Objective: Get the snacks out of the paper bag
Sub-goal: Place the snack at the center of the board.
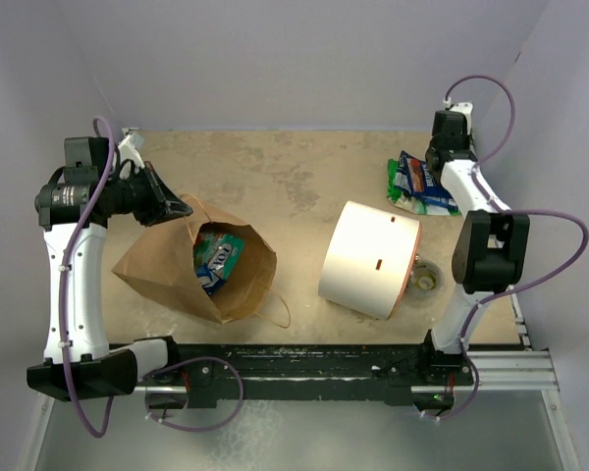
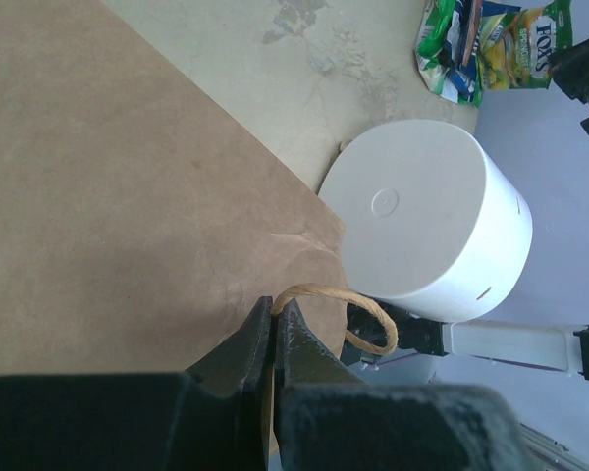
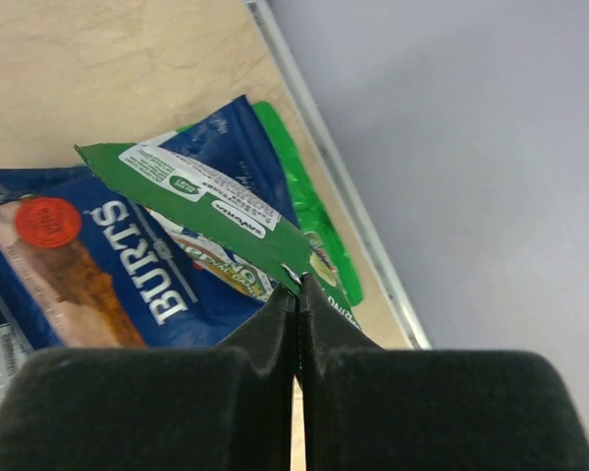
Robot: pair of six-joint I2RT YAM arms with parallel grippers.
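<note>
**A:** Which way does the paper bag (image 1: 157, 273) lie?

**B:** On its side at centre left of the top view. Its long axis runs roughly left to right, the closed end at the left and the open mouth facing the white cylinder (image 1: 368, 257). One handle (image 1: 275, 312) trails toward the lower edge.

**A:** And the snacks?

**B:** A teal packet (image 1: 216, 257) sits just inside the mouth, its lower part hidden by the bag wall. The others are piled at upper right of the table (image 1: 275, 167). A blue packet (image 3: 98, 285) lies flat there with a green packet (image 3: 206, 201) tilted across it.

**A:** The arms?

**B:** The left arm climbs the left edge, bends at upper left and points right. The left gripper (image 1: 177, 208) has its fingers pinched together on the bag's upper handle. The right arm rises along the right side. The right gripper (image 3: 297, 294) is closed tight on a corner of the green packet.

**A:** Anything unclear?

**B:** Whatever lies deeper in the bag can't be seen. From above, the right fingertips are masked by the wrist. The tape roll (image 1: 427, 278) is partly behind the cylinder.
</note>
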